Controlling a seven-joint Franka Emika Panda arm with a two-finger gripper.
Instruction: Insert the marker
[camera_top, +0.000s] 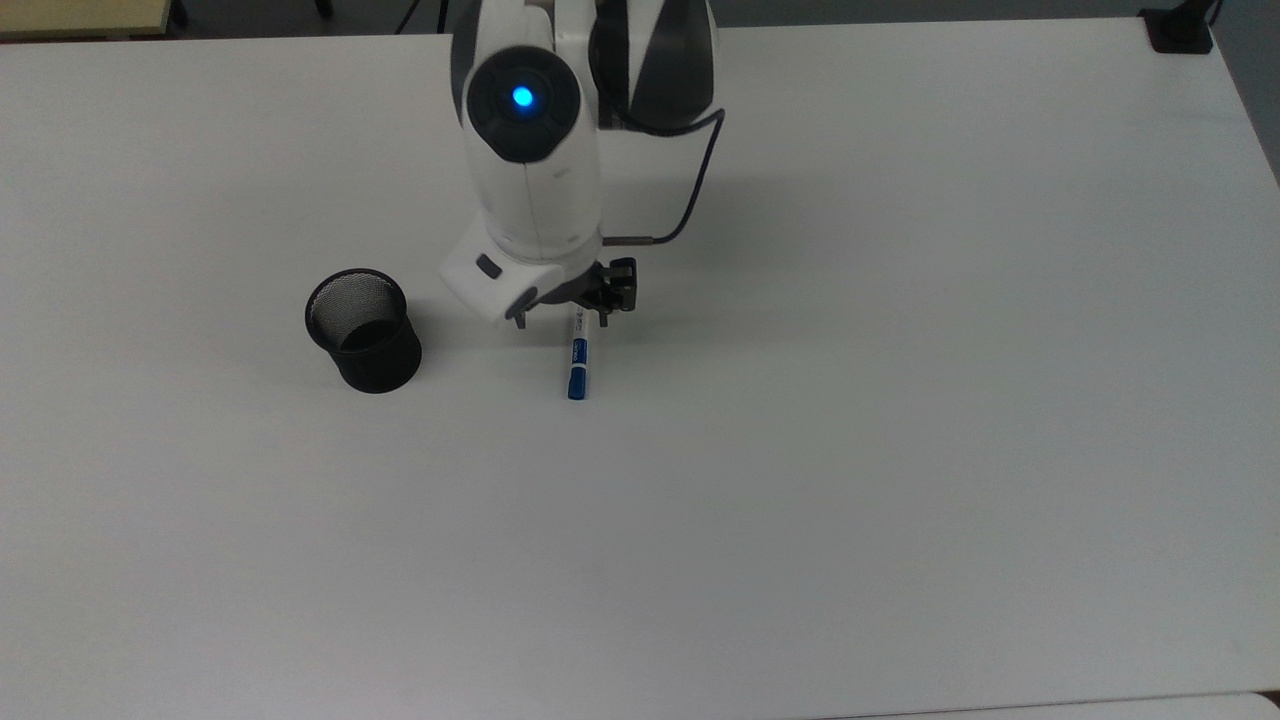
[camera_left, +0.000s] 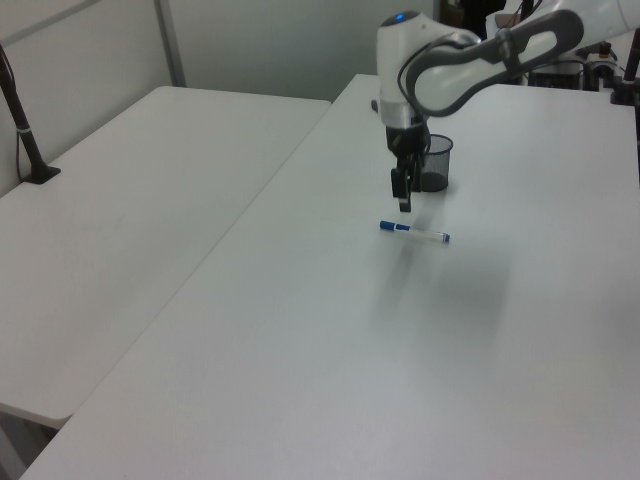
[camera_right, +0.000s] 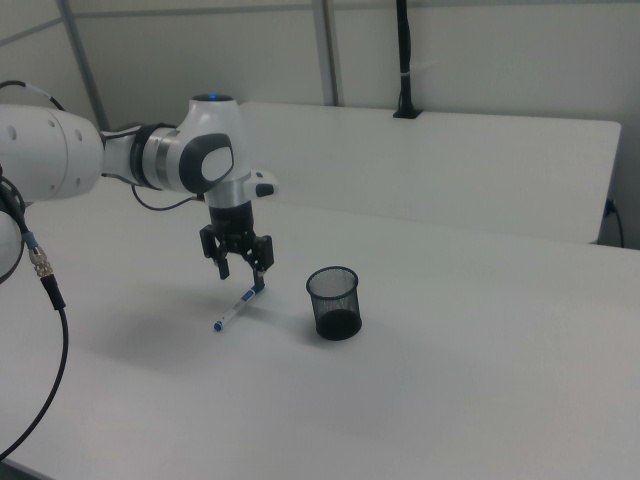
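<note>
Open-fingered, the gripper (camera_top: 558, 322) hangs in the top view over the marker (camera_top: 578, 365) lying on the table (camera_top: 900, 400), right of the black mesh cup (camera_top: 362, 330); the left view shows the gripper (camera_left: 403, 200) just above the marker (camera_left: 414, 232); the right view shows its fingers (camera_right: 257, 281) spread over the marker (camera_right: 234, 309), so the approach is in hand: next, descend, straddle the barrel, close

Lighting: even, diffuse, bright overhead.
Soft faint shadows under arm (camera_top: 535, 170) on white worktop (camera_top: 900, 450); no glare; mild grain throughout.

White tables (camera_left: 150, 200), pale partition walls (camera_right: 480, 50)
</note>
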